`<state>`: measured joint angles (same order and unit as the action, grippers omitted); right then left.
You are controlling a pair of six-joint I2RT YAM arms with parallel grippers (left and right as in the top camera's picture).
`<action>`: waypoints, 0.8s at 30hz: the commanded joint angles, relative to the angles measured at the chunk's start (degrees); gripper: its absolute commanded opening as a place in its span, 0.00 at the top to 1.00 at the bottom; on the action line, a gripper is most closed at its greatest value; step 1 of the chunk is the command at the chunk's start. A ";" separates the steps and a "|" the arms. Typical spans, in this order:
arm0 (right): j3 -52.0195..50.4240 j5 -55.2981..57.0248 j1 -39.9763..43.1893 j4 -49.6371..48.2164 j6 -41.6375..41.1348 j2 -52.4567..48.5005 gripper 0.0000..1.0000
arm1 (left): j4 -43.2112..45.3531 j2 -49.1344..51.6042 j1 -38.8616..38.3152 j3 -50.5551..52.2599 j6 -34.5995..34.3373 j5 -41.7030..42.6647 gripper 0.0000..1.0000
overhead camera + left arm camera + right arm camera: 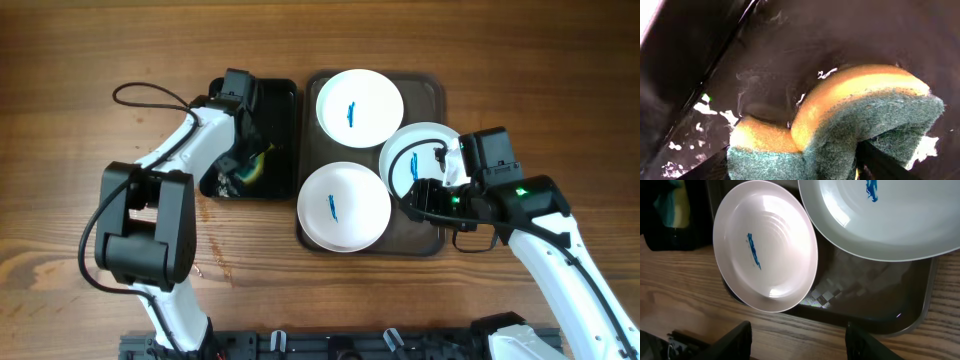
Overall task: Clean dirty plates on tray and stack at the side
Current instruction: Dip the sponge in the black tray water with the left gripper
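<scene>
Three white plates with blue smears lie on the dark brown tray (428, 88): one at the back (358, 105), one at the front left (343, 207), one at the right (415, 150), partly under my right arm. My right gripper (408, 200) is open and empty, low over the tray's front right. In the right wrist view its fingers (797, 342) hover over wood in front of the tray (875, 305), facing the front-left plate (765, 245) and another plate (890, 220). My left gripper (240, 165) is part open at a yellow-green sponge (850, 110) inside the black tray.
The smaller glossy black tray (280, 100) stands left of the brown tray, and its wet floor (790, 40) fills the left wrist view. It shows at the top left of the right wrist view (670, 230). Bare wooden table (560, 80) lies all around.
</scene>
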<state>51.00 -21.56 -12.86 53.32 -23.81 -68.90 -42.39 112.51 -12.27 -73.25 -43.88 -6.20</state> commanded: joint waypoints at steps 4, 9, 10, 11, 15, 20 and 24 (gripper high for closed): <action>-0.02 0.74 0.17 0.04 -0.37 0.11 0.39 | -3.82 -1.09 -0.11 -2.99 15.96 -0.74 0.27; -0.02 0.74 0.17 0.04 -0.37 0.11 0.39 | -7.61 -5.31 -0.11 -4.28 20.02 -0.72 0.10; -0.02 0.74 0.17 0.04 -0.37 0.11 0.38 | -8.59 -5.33 -0.11 -4.28 17.22 -0.66 0.09; -0.02 0.76 0.17 0.04 -0.37 0.11 0.38 | -9.57 -5.20 -0.11 -4.28 9.90 2.75 0.16; -0.02 0.74 0.17 0.20 -0.37 0.11 0.35 | -7.96 -4.15 -0.15 -3.85 -7.91 9.18 0.28; -0.02 0.74 0.17 0.28 -0.39 0.11 0.35 | -3.52 -0.63 -0.15 -2.38 -14.05 6.36 0.40; -0.02 0.74 0.17 0.33 -0.39 0.11 0.35 | -2.99 3.41 -0.15 -2.25 -13.79 1.95 0.55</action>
<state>51.00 -21.56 -12.86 53.56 -24.01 -68.90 -45.89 111.85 -12.34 -76.36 -56.45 -0.34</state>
